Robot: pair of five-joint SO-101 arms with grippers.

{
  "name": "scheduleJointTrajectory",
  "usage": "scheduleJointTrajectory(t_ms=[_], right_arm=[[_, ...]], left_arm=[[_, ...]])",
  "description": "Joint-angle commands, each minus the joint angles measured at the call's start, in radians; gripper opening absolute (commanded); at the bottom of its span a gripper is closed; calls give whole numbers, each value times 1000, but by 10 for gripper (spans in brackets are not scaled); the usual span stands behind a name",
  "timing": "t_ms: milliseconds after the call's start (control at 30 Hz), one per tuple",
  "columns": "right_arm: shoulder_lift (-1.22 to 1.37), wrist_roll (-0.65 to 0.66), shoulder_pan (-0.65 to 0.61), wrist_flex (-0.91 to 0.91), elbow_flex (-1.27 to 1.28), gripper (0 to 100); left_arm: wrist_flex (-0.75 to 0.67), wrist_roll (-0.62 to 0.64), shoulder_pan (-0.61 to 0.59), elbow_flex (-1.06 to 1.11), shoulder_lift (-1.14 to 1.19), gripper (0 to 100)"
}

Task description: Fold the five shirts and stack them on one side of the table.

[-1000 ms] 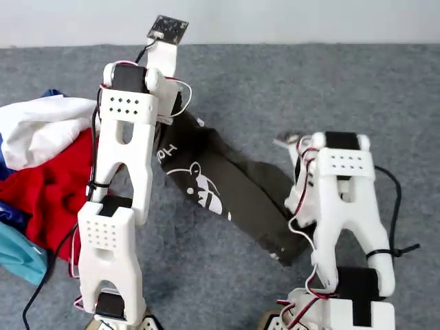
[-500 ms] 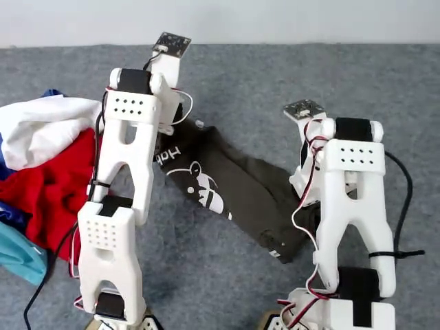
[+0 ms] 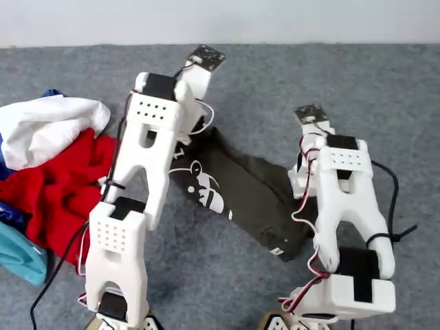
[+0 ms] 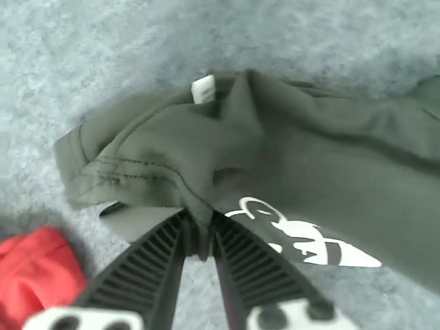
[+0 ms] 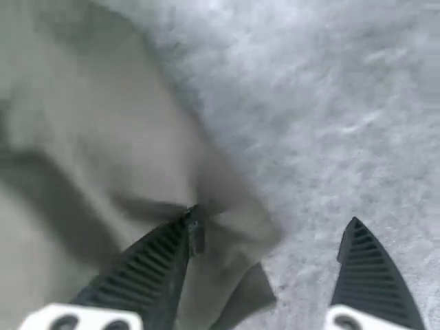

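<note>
Shirt pile (image 3: 55,172): 9 o'clock on desk (image 3: 385,89); white on red, teal + blue at edge.
L gripper (image 4: 198,230): jaws clamped on fold of dark shirt (image 4: 309,172), its 10 o'clock end.
Dark shirt: desk ctr, lying 10-to-4 o'clock, white print up.
R gripper (image 5: 271,220): jaws apart, straddling shirt's 3 o'clock edge.

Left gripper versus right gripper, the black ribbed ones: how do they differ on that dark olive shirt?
The left gripper is shut, pinching a fold of the dark olive shirt near its white tag; the right gripper is open and holds nothing. The left gripper's fingers both meet cloth; the right gripper has one finger over the shirt's edge, one over grey carpeted table. Both have black ribbed fingers.
</note>
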Motion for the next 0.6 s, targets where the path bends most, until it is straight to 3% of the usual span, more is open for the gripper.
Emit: scheduleJointTrajectory(t_ms=[0, 100, 400, 567], right_arm=[[10, -18, 22, -39, -3, 313], [45, -18, 21, -39, -3, 284], [163, -17, 19, -111, -6, 7], [163, -17, 22, -96, -37, 8]], left_arm=[[18, -12, 18, -4, -55, 13], [18, -12, 14, -4, -55, 13], [18, -12, 14, -4, -55, 13], [18, -12, 12, -4, -55, 13]])
